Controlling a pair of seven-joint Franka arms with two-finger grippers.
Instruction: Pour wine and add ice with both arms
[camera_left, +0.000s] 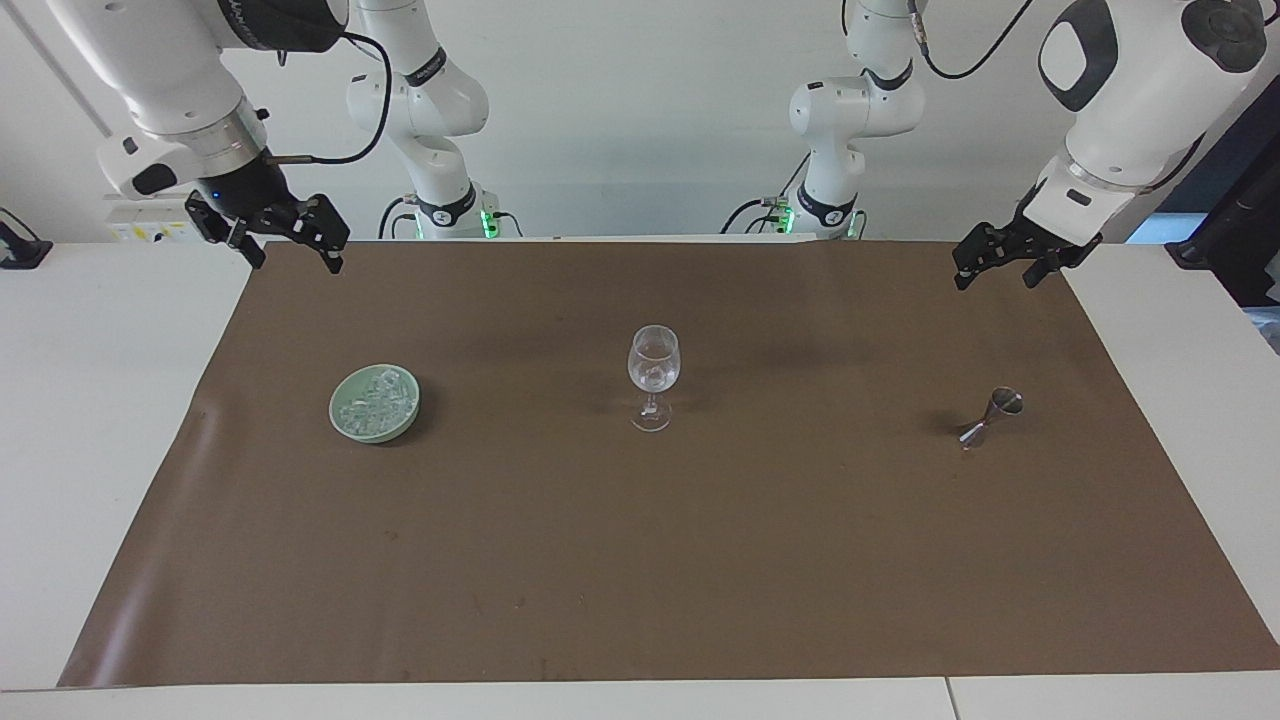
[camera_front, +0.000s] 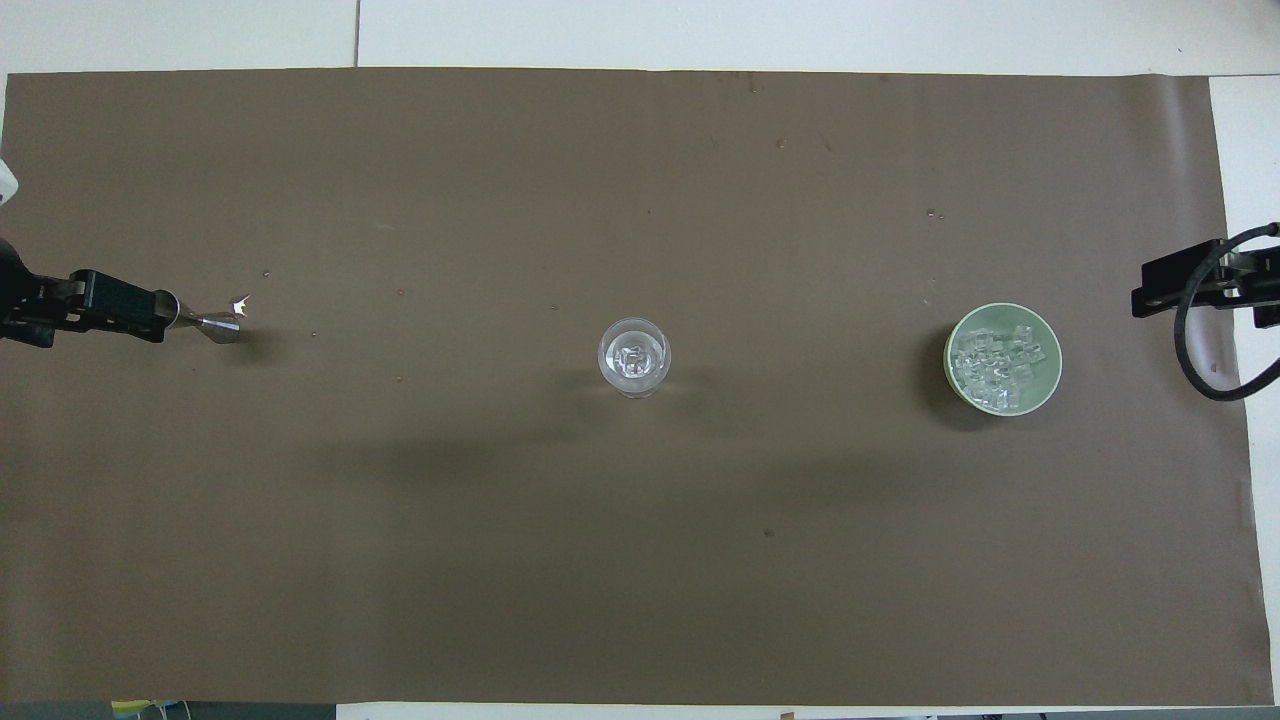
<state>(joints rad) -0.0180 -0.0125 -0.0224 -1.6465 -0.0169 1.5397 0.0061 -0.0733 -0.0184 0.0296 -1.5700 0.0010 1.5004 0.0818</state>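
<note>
Standing Items Untouched, Both Grippers Raised and Empty

Standing upright on the brown table cover (camera_left: 640, 560), the steel jigger (camera_left: 988, 417) is a small shiny hourglass form: two cones joined at a narrow waist, the upper mouth open. Its long axis is vertical, though the facing view renders it leaning. No liquid is visible in it. It sits toward the left arm's end of the table, well apart from the wine glass (camera_left: 653, 376).

The wine glass is clear, stemmed and upright at the middle of the cover. Small clear pieces show inside its bowl in the overhead view.

The ice (camera_left: 378, 401) is a heap of small glassy cubes filling a pale green bowl (camera_left: 345, 420), which rests toward the right arm's end of the table, roughly in line with the glass and the jigger.

The left gripper (camera_left: 1000, 265) hangs in the air over the robots' edge of the cover at its own end, fingers spread apart and holding nothing. In the overhead view it overlaps the jigger; the facing view shows the two clearly separated.

The right gripper (camera_left: 290, 245) hangs over the corner of the cover at its end, fingers likewise parted and empty, clear of the bowl.
</note>
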